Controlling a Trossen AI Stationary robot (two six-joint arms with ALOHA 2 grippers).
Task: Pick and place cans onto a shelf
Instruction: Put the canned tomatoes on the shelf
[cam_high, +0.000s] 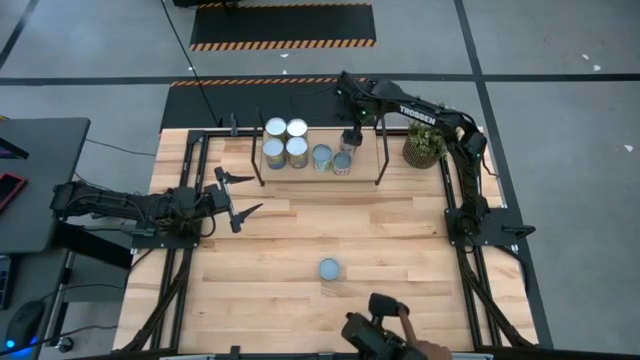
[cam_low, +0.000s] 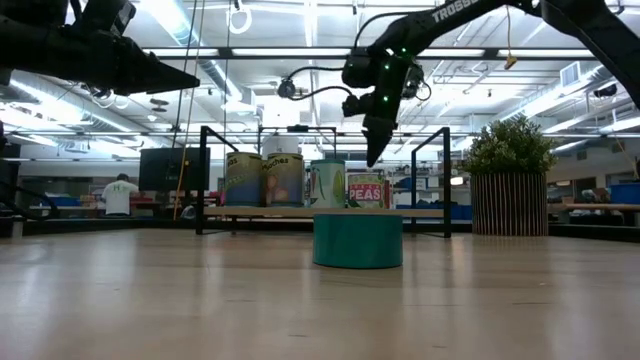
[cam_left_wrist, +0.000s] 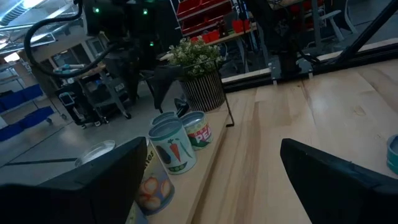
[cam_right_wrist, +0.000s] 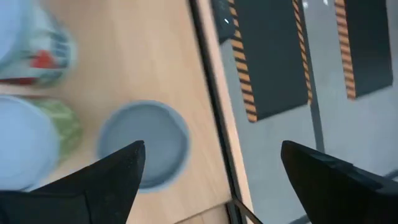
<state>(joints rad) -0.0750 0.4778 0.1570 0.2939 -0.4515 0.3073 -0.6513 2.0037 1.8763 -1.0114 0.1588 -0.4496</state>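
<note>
The shelf (cam_high: 320, 172), a light board between thin black uprights, stands at the table's far side and holds several cans (cam_high: 286, 140). My right gripper (cam_high: 350, 137) hangs open and empty above the shelf's right part. Its wrist view shows a bluish-grey can top (cam_right_wrist: 144, 144) below the fingers, beside a red-labelled can (cam_right_wrist: 34, 46). In the low view the gripper (cam_low: 375, 145) is clear above the peas can (cam_low: 365, 190). One teal can (cam_high: 330, 269) stands upright on the table's near middle. My left gripper (cam_high: 238, 196) is open and empty, left of the shelf.
A potted green plant (cam_high: 425, 146) stands at the far right beside the shelf. A person's hand (cam_high: 412, 338) and a dark device (cam_high: 368, 335) show at the table's near edge. Bare wood (cam_high: 400, 240) lies between the shelf and the teal can.
</note>
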